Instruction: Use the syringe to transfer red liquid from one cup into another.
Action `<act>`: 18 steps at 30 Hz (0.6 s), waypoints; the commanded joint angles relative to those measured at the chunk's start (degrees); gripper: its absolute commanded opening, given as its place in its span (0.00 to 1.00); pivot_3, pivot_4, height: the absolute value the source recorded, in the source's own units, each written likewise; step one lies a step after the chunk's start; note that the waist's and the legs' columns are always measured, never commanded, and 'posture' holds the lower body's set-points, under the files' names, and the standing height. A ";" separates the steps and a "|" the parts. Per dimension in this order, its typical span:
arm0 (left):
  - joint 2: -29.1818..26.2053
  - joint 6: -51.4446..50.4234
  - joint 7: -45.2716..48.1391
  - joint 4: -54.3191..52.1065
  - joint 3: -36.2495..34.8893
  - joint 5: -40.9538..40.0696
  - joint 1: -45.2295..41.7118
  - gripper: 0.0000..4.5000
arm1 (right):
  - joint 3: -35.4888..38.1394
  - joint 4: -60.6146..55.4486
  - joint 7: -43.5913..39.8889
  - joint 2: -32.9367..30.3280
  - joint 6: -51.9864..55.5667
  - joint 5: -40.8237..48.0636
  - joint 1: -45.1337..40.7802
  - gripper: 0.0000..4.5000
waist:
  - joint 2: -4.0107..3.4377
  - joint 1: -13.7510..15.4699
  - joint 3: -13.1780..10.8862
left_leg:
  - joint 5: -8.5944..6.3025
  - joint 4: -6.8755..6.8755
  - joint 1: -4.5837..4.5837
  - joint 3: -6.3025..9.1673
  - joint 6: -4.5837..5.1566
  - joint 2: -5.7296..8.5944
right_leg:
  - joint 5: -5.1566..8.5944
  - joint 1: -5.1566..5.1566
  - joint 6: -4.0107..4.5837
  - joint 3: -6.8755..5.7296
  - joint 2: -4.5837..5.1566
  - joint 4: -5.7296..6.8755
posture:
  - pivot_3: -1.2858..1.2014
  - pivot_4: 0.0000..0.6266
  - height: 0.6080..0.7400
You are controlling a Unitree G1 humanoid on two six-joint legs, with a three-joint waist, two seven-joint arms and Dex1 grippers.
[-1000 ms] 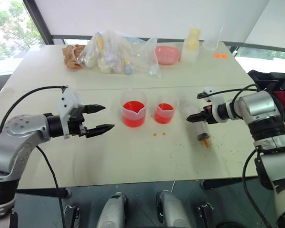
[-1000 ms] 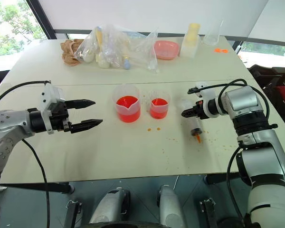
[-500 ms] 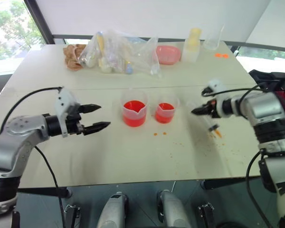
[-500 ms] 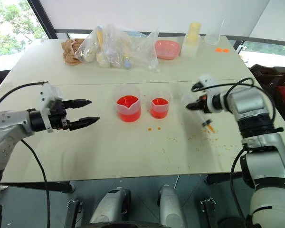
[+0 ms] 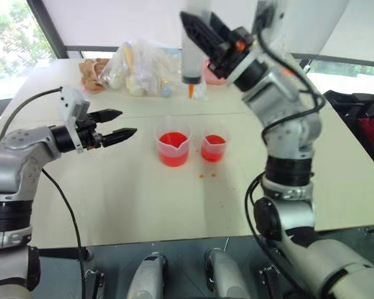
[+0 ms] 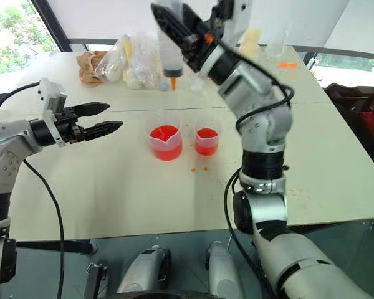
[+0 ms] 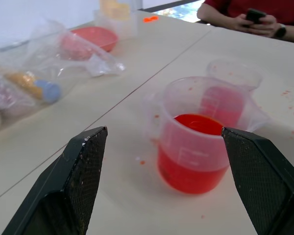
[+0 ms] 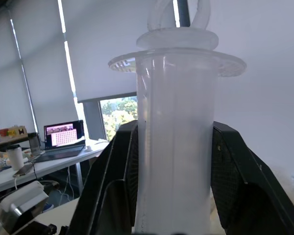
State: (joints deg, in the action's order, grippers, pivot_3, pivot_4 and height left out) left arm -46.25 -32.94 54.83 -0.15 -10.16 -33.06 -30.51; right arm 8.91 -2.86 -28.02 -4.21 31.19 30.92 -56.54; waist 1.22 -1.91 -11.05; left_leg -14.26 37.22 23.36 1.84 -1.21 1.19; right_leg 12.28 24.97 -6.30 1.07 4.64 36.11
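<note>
A: Gripping the syringe (image 5: 192, 59) by its clear barrel, our right gripper (image 5: 202, 31) holds it upright above the table (image 5: 143, 199), orange tip down, over the wider cup (image 5: 173, 144).

B: We judge the barrel rigid, light and slick, so mid-barrel suits. Our left gripper (image 5: 115, 124) stands empty, fingers apart, beside that cup; the narrower cup (image 5: 214, 147) sits next to it, both holding red liquid (image 7: 198, 125).

We see white tabletop (image 5: 131, 199). Far side: clear plastic bags (image 5: 146, 68) holding small items, crumpled brown cloth (image 5: 95, 71) just beside them, pink bowl (image 7: 95, 36). Orange droplets (image 5: 206, 176) spotting tabletop. Person's hands holding phone (image 7: 255, 15) beyond right edge.
</note>
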 commanded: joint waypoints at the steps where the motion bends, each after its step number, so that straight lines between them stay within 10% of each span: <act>1: 0.03 1.53 -0.46 -0.85 -1.23 0.36 -2.18 0.87 | -4.77 -1.11 -0.84 1.49 -7.41 -3.96 4.39 0.31 | 0.00 0.10 0.00 | 0.00 0.01 0.01 -0.01 0.00 0.02 | 0.00 -0.02 0.00 0.01 0.02 0.00 | 0.52 0.24 1.00; 18: 2.28 1.17 -3.11 -1.14 -1.82 -0.95 -8.09 0.87 | -17.31 18.18 -2.70 7.54 -33.79 -19.37 11.31 0.31 | 0.01 -0.50 -0.01 | 0.03 -0.01 -0.02 -0.03 -0.06 -0.02 | 0.00 0.20 0.00 0.08 -0.07 0.08 | 0.52 0.24 1.00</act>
State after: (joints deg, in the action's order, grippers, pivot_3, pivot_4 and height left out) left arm -43.88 -33.18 52.22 -0.28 -10.53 -33.64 -35.84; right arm -7.54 14.40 -31.24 2.25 0.81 13.06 -43.87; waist 1.22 -2.42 -11.06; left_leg -14.20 37.22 23.35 1.81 -1.32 1.19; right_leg 12.27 25.14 -6.30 1.11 4.57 36.19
